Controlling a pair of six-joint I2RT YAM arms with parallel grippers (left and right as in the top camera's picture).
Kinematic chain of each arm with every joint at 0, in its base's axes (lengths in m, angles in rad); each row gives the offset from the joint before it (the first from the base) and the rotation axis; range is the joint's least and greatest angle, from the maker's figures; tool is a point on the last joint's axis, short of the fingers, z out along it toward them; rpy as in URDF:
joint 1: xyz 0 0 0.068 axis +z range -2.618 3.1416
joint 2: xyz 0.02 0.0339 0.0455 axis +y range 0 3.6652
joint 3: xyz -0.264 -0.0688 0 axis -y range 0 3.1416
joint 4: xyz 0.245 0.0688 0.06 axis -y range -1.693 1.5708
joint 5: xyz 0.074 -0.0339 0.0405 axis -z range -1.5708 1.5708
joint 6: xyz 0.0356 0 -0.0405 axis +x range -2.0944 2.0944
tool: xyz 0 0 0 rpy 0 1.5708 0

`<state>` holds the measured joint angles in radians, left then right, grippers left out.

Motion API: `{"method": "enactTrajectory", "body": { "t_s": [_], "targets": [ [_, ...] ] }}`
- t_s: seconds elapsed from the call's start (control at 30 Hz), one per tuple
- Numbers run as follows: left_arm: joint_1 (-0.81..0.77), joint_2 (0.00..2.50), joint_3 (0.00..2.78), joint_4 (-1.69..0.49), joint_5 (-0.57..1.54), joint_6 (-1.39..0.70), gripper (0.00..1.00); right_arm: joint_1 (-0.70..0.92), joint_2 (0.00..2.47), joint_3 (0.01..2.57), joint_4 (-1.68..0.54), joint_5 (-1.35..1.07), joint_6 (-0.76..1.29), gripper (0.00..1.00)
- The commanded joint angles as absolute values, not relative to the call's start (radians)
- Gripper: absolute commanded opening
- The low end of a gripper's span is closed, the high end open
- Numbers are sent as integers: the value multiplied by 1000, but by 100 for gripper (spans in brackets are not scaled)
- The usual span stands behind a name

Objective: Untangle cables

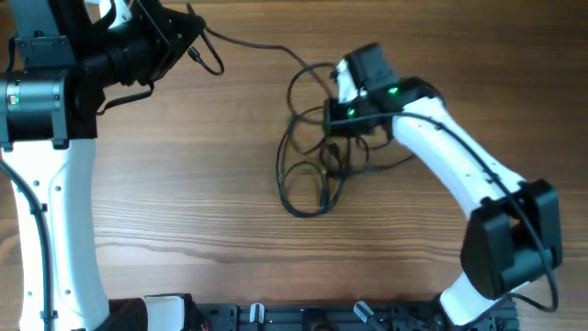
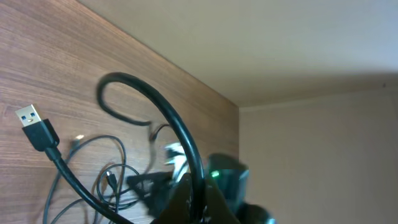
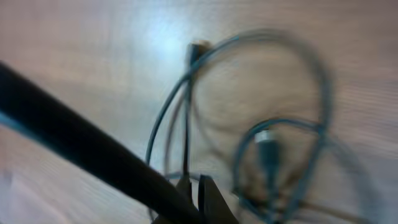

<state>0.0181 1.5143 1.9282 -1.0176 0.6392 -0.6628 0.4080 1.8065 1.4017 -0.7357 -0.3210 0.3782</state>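
The cables lie as a tangled black bundle on the wooden table, mid-right. One strand runs from the bundle up left to my left gripper. In the left wrist view my left gripper is shut on a thick black cable that loops round to a USB plug hanging free. My right gripper is above the bundle's upper right part. In the blurred right wrist view its fingers are closed on a thick black cable, with cable loops and a plug beyond.
The wooden table stretches to the left and front of the bundle. The left arm's white column stands at the left edge, and the right arm's base at the lower right. A black rail runs along the front edge.
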Motion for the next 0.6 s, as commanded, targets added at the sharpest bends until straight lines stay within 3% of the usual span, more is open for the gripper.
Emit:
{"method": "enactTrajectory", "body": {
  "t_s": [0.0, 0.13, 0.27, 0.4, 0.47, 0.57],
  "targets": [
    [17, 1520, 1934, -1015, 610, -632, 4, 392, 1694, 1564, -839, -179, 345, 4],
    [17, 1520, 1934, -1015, 599, -632, 4, 445, 1679, 1667, -982, -153, 268, 4],
    [17, 1520, 1934, -1015, 593, -632, 4, 525, 1679, 1682, -1038, -267, 43, 4],
    [17, 1520, 1934, -1020, 590, -591, 4, 555, 1679, 1727, -1246, -597, -228, 4],
    [17, 1520, 1934, -1035, 578, -585, 4, 555, 1679, 1755, -1340, -613, -229, 4],
    [17, 1520, 1934, -1060, 558, -583, 4, 555, 1684, 1759, -1395, -441, -117, 4]
  ]
}}
